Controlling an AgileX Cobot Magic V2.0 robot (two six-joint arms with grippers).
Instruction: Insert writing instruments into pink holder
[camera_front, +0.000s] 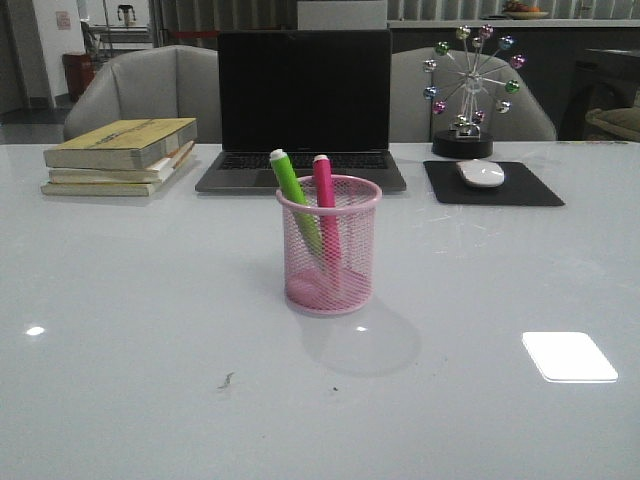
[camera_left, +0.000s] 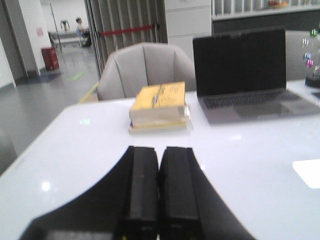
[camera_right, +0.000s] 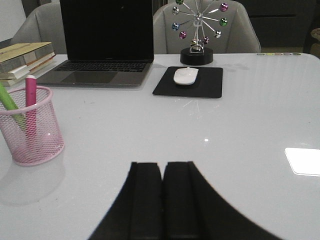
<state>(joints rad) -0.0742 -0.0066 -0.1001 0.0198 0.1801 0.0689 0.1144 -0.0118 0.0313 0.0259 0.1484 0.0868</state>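
The pink holder (camera_front: 328, 246) stands upright at the middle of the white table. Inside it lean the lime green marker (camera_front: 294, 192) and the hot pink marker (camera_front: 325, 195), pale cap ends sticking up above the rim. The right wrist view shows the same pink holder (camera_right: 31, 127) with the pink marker (camera_right: 31, 107) and the green marker (camera_right: 9, 102) in it, well off to one side of my right gripper (camera_right: 162, 165), which is shut and empty. My left gripper (camera_left: 159, 149) is shut and empty too, over bare table; the holder is out of its view. Neither arm shows in the front view.
A dark open laptop (camera_front: 303, 105) sits behind the holder. A stack of books (camera_front: 122, 155) lies at the back left. At the back right are a white mouse (camera_front: 481, 173) on a black pad (camera_front: 492, 184) and a ball ornament (camera_front: 467, 85). Grey chairs (camera_front: 150, 90) stand beyond the table.
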